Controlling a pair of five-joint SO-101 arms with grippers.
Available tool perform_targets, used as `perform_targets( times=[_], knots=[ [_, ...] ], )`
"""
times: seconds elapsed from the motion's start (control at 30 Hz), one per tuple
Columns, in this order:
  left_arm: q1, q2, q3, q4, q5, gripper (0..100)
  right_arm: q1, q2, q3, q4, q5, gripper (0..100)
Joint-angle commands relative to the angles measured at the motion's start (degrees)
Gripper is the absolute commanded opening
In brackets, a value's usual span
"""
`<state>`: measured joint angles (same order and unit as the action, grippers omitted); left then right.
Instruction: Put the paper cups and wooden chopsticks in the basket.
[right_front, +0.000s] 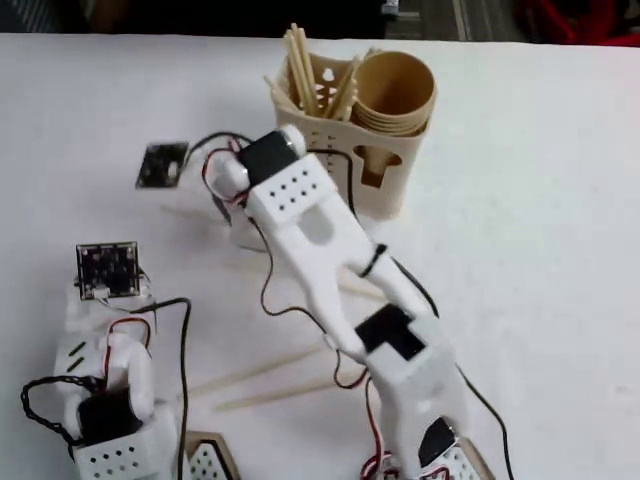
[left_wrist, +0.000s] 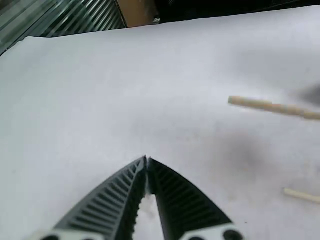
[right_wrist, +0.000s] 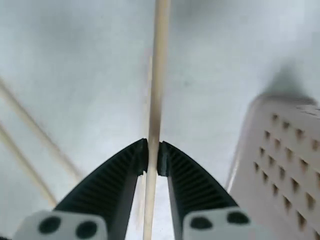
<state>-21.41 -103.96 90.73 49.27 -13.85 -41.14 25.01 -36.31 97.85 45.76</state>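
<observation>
At the right claw (right_wrist: 152, 159), jaws are clamped on one wooden chopstick (right_wrist: 159, 75). The pinch is only at the very tips, and the stick runs long past the claw on both sides. The basket (right_wrist: 287, 170) wall stands just beside it.

Risks, as you go from here:
- A thin round stick in a tip-only pinch could swivel or slide out when you lift or tilt.
- The long free end could catch the basket rim, or the chopsticks already standing inside (right_front: 305, 65), and pop loose.
- Your forearm lies close along the basket front, so a wide swing could nudge the basket or tip the stacked paper cups (right_front: 395, 90).

The left claw (left_wrist: 146, 165) is closed on nothing, low at about 8 o'clock. One loose chopstick (left_wrist: 272, 107) lies near it, off toward its side.

The surface (right_front: 540, 250) is white cloth. The basket is at 12 o'clock. More loose chopsticks (right_front: 262, 368) lie around 6 o'clock, partly under your arm. The small dark square at 10 o'clock is your right wrist camera's board.

The room is dark beyond the far edge, with something red at 1 o'clock.
</observation>
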Motion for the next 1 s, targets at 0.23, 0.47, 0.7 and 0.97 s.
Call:
perform_targets(
  times=[0.23, 0.47, 0.7, 0.97],
  knots=[
    [-0.4, -0.6, -0.3, -0.6, -0.6, 2, 5.5, -7.6, -20.5, -14.7, -21.3, 1.9],
    [-0.4, -0.6, -0.3, -0.6, -0.6, 2, 10.2, -7.6, -24.5, -30.9, -29.0, 1.9],
    [-0.4, -0.6, -0.3, -0.6, -0.6, 2, 14.9, -5.4, -24.4, -43.1, -32.7, 1.9],
    [-0.4, -0.6, -0.3, -0.6, -0.6, 2, 20.2, 5.0, -25.0, -47.1, -35.9, 1.9]
  ],
)
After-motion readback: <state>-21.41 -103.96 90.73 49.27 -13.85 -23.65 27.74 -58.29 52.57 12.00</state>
